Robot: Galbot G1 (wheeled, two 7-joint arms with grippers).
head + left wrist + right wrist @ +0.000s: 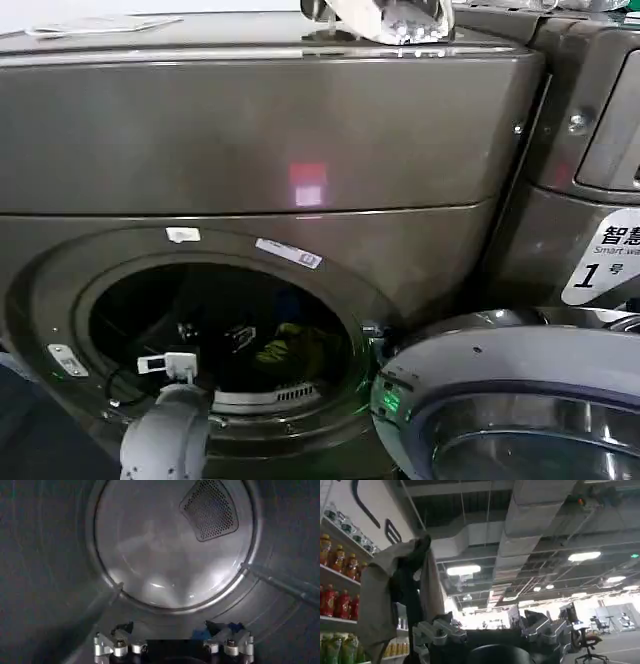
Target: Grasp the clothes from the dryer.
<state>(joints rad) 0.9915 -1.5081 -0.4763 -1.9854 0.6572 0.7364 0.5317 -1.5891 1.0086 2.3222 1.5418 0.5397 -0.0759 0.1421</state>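
Dryer point(250, 150): large bronze-grey front-loader, round porthole open, drum interior dark. Two small white labels on the ring above the opening, one more at its left edge; their print is too small to read.

Clothes point(285, 345): small yellow-green fabric bundle lying low in the drum, right of centre, with a hint of blue cloth just above it. Far smaller than the drum.

Left gripper point(210, 335): reached through the porthole into the drum, left of the clothes and apart from them. In the left wrist view point(173, 642) the jaws stand spread wide with nothing between them, facing the drum's pale rear wall point(165, 545) and its perforated vent point(210, 507).

Right gripper point(492, 632): raised away from the machine, pointing toward a ceiling with ducts and strip lights; jaws parted, holding nothing. Shelves of bottled drinks point(340, 580) to one side.

Neighbouring machine point(590, 200): white sticker point(605, 255) reading "1" with Chinese characters and "Smart". The dryer's silver-rimmed door point(510, 400) sits in the foreground.
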